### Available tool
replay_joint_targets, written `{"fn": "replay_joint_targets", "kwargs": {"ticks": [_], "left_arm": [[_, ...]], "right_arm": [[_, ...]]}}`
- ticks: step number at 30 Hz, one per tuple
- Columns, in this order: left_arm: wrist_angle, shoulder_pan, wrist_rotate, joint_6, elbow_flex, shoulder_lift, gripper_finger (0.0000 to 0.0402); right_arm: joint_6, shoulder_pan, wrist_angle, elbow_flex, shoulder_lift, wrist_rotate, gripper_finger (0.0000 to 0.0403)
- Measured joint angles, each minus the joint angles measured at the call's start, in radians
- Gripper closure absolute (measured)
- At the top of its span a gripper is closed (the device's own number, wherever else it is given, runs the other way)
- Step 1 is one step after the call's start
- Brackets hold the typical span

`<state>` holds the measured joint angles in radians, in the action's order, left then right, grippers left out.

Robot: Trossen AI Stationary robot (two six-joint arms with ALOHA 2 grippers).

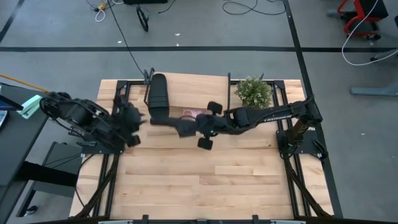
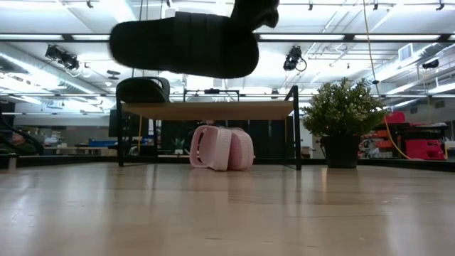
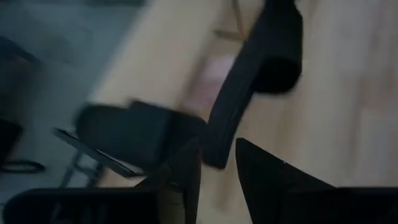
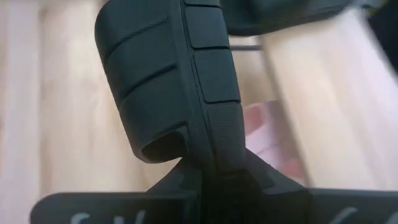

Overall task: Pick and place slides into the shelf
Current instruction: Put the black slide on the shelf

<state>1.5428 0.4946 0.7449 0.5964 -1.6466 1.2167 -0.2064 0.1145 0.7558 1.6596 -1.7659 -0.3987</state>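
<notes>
Moving at the table's left edge, the left gripper (image 1: pixel 134 127) holds nothing, its fingers slightly apart. Rightward, 1 black slide (image 1: pixel 158 91) lies on the shelf (image 1: pixel 193 84); the right gripper (image 1: pixel 200 126), clamped on another black slide (image 1: pixel 177 123), should next carry it onto the board.

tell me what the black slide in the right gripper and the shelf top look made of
Black slide: looks like matte moulded foam or rubber, dull with no shine, grooved tread blocks on the sole. Shelf top: light wood by its pale grain, on thin black legs that look like metal. Right gripper pinches the slide.
</notes>
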Motion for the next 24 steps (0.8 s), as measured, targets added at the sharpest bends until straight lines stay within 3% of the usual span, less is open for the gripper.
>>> {"fn": "replay_joint_targets", "kwargs": {"ticks": [4,8,12,18,24], "left_arm": [[-0.067,0.040,0.242,0.002,0.000,-0.013,0.0302],[-0.121,0.095,0.428,0.002,0.000,-0.004,0.0306],[-0.121,0.140,0.475,0.020,0.001,0.021,0.0311],[-0.082,0.194,0.489,0.073,0.001,0.055,0.0321],[-0.028,0.218,0.570,0.156,0.002,0.092,0.0330]], "right_arm": [[-0.131,-0.046,-0.068,0.000,0.012,-0.077,0.0350],[-0.226,-0.093,-0.171,0.000,0.012,-0.078,0.0350],[-0.296,-0.137,-0.155,0.001,0.012,-0.031,0.0350],[-0.322,-0.159,-0.182,-0.029,0.060,-0.061,0.0350],[-0.396,-0.132,-0.234,-0.231,0.230,-0.072,0.0350]]}}
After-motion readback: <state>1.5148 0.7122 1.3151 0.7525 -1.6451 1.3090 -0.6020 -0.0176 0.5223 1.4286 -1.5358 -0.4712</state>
